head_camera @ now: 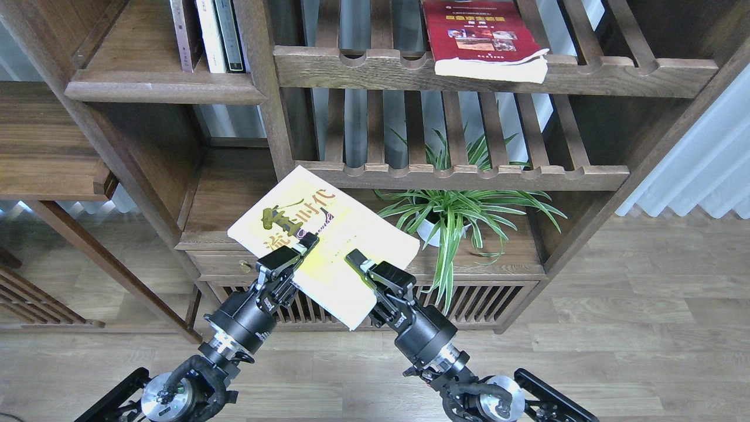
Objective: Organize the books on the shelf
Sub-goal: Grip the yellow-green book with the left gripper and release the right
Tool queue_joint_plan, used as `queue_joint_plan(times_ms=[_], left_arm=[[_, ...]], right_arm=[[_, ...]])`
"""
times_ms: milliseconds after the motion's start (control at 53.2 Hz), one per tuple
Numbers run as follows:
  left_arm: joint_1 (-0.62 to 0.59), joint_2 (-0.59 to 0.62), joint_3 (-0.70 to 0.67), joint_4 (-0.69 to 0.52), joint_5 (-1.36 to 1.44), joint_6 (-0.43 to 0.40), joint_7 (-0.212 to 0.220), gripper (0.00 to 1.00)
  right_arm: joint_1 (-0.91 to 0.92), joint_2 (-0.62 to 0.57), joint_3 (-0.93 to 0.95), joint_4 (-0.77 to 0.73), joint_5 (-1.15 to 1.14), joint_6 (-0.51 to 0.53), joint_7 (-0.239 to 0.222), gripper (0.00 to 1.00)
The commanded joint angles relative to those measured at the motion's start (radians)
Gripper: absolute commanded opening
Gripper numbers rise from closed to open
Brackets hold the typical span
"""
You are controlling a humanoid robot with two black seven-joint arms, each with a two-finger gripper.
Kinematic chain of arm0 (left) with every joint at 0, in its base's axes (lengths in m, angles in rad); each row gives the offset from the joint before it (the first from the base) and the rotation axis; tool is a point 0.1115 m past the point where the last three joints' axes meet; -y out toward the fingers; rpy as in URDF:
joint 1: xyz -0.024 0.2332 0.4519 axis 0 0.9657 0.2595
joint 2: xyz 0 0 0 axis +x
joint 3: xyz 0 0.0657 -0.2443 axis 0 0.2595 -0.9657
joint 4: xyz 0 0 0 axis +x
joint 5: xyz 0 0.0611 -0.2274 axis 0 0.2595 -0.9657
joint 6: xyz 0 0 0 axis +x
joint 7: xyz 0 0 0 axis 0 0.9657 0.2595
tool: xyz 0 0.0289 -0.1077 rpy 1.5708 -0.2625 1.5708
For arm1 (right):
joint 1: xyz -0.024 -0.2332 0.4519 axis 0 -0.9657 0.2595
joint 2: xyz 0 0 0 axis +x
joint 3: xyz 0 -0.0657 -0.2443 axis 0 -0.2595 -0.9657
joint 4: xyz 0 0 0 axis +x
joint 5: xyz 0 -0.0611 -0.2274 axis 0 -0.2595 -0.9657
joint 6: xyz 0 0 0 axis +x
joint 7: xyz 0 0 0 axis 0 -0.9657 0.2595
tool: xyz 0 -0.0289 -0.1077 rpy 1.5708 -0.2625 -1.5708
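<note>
Far left: solid dark-brown shelf (158, 88) with rounded front edge, carrying a few upright books (208, 35) at its right end, one brownish, one white, one dark green; tops cut off by the frame. Lower centre-left: left gripper (304, 243) reaches up from the bottom edge, its fingers pinched on the near-left edge of the yellow-green book (345, 234), upper finger lying on the cover beside the dark title characters. The book is held tilted in the air in front of the bookcase, cover up, over the board with the small brass-knobbed drawer (246, 266). Right gripper (358, 264) is open at the near-right edge of the same book, one finger visible on top of the cover, the other hidden beneath. Behind and right of the book: potted spider plant (451, 217) on the lower board. Upper right: red book (483, 38) with yellow title and photos lies flat on the upper slatted rack (375, 64), its page edge overhanging the notched front rail.
</note>
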Motion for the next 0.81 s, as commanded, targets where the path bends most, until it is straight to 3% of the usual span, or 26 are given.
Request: queue_joint_plan(times_ms=[0, 319, 789], left_arm=[[-0.001, 0.006, 0.000, 0.000, 0.003, 0.000, 0.002, 0.09], [-0.003, 0.102, 0.014, -0.066, 0.007, 0.000, 0.017, 0.10], [-0.013, 0.202, 0.009, -0.149, 0.219, 0.000, 0.023, 0.08]], right_arm=[[0.000, 0.000, 0.013, -0.017, 0.000, 0.000, 0.001, 0.71], [-0.004, 0.000, 0.035, -0.028, 0.005, 0.000, 0.007, 0.92], [-0.015, 0.000, 0.033, -0.080, 0.000, 0.000, 0.007, 0.98]])
